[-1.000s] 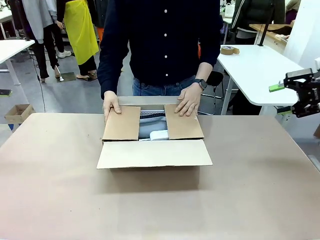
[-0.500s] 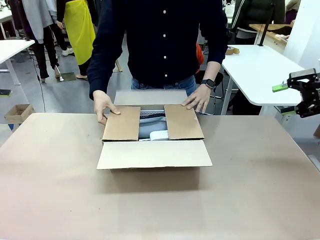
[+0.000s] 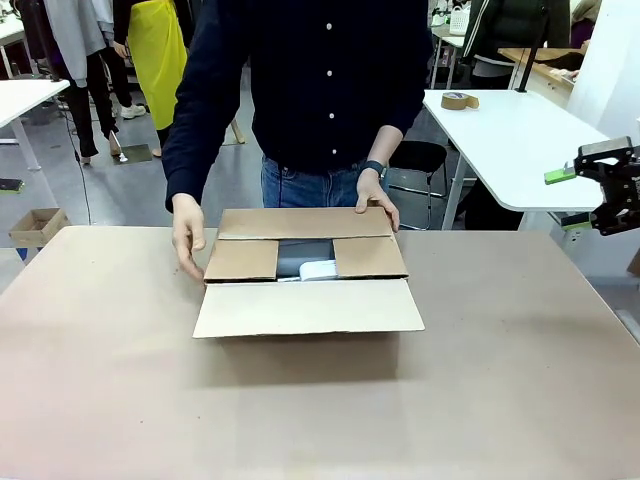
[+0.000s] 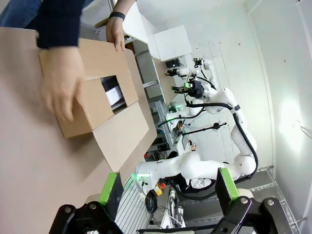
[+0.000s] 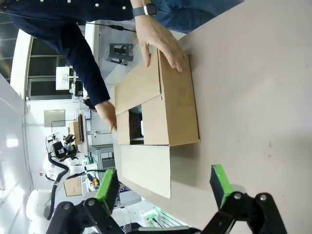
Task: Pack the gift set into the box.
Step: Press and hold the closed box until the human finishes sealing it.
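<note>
The box (image 3: 310, 305) stands mid-table with its near flap lying outward toward me. A person's hand (image 3: 375, 195) presses the far flap down over the two side flaps, and the other hand (image 3: 188, 240) rests at the box's left side. Through the remaining gap I see part of the gift set: the grey pouch (image 3: 303, 252) and the white case (image 3: 318, 269). My right gripper (image 3: 600, 185) hangs open off the table's right edge, far from the box. The left wrist view shows my left gripper (image 4: 167, 187) open, with the box (image 4: 97, 87) ahead. In the right wrist view my right gripper (image 5: 163, 187) is open, with the box (image 5: 170, 112) ahead.
A much smaller brown carton (image 3: 35, 225) sits on the floor at the left. A white table (image 3: 520, 140) at the back right carries a tape roll (image 3: 459, 100). Bare brown tabletop (image 3: 320, 420) surrounds the box. Other people stand at the far left.
The person has swung the far flap down over the two side flaps, covering most of the gift set. One hand slid to the box's left side. My right gripper shifted slightly.
</note>
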Available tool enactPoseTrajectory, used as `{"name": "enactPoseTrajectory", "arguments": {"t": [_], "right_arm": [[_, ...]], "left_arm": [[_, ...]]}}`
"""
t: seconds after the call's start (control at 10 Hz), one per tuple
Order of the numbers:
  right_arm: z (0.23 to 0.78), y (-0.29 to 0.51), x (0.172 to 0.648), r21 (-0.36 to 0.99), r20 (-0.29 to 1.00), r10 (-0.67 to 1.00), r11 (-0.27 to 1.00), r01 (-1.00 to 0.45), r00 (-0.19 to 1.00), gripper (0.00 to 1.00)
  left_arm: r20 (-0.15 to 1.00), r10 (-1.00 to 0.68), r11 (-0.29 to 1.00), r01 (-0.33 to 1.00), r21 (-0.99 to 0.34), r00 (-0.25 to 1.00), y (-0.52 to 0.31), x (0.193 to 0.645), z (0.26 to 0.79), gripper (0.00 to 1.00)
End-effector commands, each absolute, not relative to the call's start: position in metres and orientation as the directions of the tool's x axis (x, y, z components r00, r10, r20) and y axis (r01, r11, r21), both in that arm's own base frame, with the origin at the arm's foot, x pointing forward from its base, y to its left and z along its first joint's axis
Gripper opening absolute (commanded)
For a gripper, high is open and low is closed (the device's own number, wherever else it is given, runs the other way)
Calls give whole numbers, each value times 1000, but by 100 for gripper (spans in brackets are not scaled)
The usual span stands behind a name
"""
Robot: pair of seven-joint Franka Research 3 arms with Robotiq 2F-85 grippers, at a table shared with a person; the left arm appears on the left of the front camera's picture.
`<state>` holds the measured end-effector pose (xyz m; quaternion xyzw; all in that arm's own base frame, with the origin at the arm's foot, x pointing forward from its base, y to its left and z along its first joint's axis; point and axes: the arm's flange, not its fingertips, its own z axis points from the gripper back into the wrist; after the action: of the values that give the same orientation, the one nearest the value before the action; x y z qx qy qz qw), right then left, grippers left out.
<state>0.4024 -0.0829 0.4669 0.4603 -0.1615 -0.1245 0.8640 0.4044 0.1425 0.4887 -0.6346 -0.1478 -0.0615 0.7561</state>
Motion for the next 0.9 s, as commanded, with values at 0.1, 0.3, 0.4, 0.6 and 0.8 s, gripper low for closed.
{"name": "enactPoseTrajectory", "arguments": {"t": [0.1,0.3,0.4,0.6,0.8], "right_arm": [[471,-83,404,834,147,-371,545,87,917,100],[471,-83,404,834,147,-371,545,87,917,100],[471,-83,404,834,147,-371,545,87,917,100],[471,-83,404,834,147,-371,545,87,917,100],[471,-83,404,834,147,-371,545,87,917,100]], "left_arm": [[300,93,193,278,-941,949,142,401,489,100],[300,93,193,278,-941,949,142,401,489,100],[300,93,193,278,-941,949,142,401,489,100],[300,93,193,278,-941,949,142,401,489,100],[300,93,193,278,-941,949,142,401,489,100]]}}
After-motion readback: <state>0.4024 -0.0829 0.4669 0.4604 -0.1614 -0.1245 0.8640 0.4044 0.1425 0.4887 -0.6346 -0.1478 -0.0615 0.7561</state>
